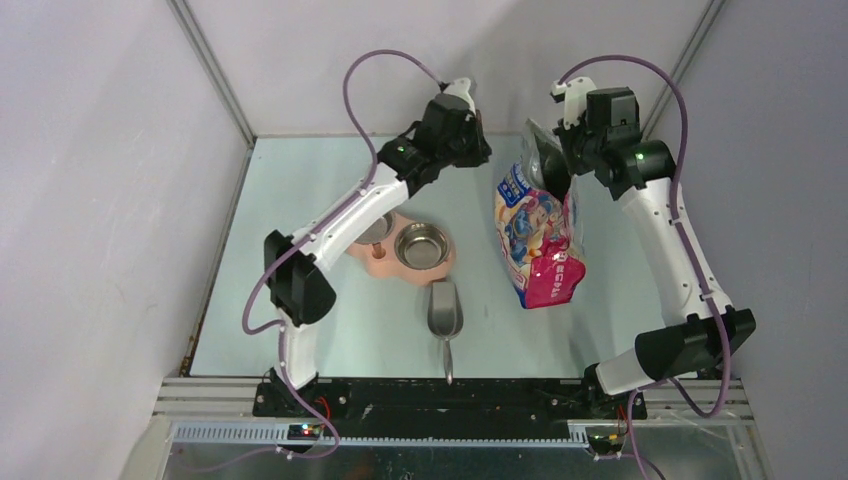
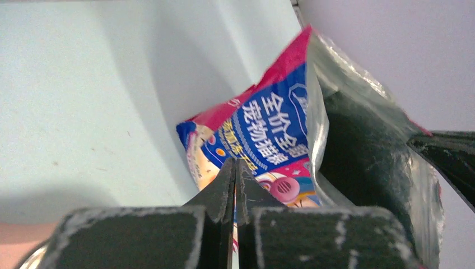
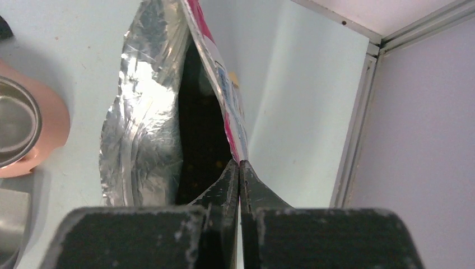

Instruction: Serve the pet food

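Pet food (image 3: 201, 166): sits inside opened foil-lined bag (image 3: 140, 123), visible only through bag mouth in right wrist view. Reads as dark mass low in shadowed interior, with few small brownish specks catching light. Single pellets too dim to resolve; amount cannot be judged. Hidden by bag wall in overhead view.

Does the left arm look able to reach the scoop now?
Probably yes: the scoop lies uncovered before the bowls, nothing across the way; the left gripper, shut near the bag, must open first.
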Robot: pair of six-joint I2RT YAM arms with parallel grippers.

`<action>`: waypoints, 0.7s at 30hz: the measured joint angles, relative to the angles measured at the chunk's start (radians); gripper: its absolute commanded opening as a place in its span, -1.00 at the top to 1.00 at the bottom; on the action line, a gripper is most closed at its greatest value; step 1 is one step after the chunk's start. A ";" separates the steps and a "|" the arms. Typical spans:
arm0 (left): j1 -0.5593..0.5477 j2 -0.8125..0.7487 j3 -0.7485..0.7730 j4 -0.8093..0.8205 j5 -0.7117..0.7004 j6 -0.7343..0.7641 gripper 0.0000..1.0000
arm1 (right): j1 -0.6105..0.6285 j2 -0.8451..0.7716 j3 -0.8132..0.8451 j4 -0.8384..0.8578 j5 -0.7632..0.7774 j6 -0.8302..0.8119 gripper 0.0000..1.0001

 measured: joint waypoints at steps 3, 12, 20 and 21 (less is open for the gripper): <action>0.030 -0.027 0.000 0.026 0.040 0.020 0.28 | -0.002 -0.013 0.005 -0.014 -0.014 -0.002 0.64; 0.002 -0.073 -0.014 0.145 0.192 0.013 -0.34 | -0.005 -0.016 0.034 -0.021 -0.111 0.062 -0.21; -0.058 -0.030 -0.023 0.146 0.138 -0.018 -0.33 | 0.002 0.040 0.084 -0.021 -0.146 0.069 -0.19; -0.063 -0.010 -0.017 0.147 0.134 -0.024 -0.33 | 0.003 0.050 0.084 -0.022 -0.146 0.069 -0.17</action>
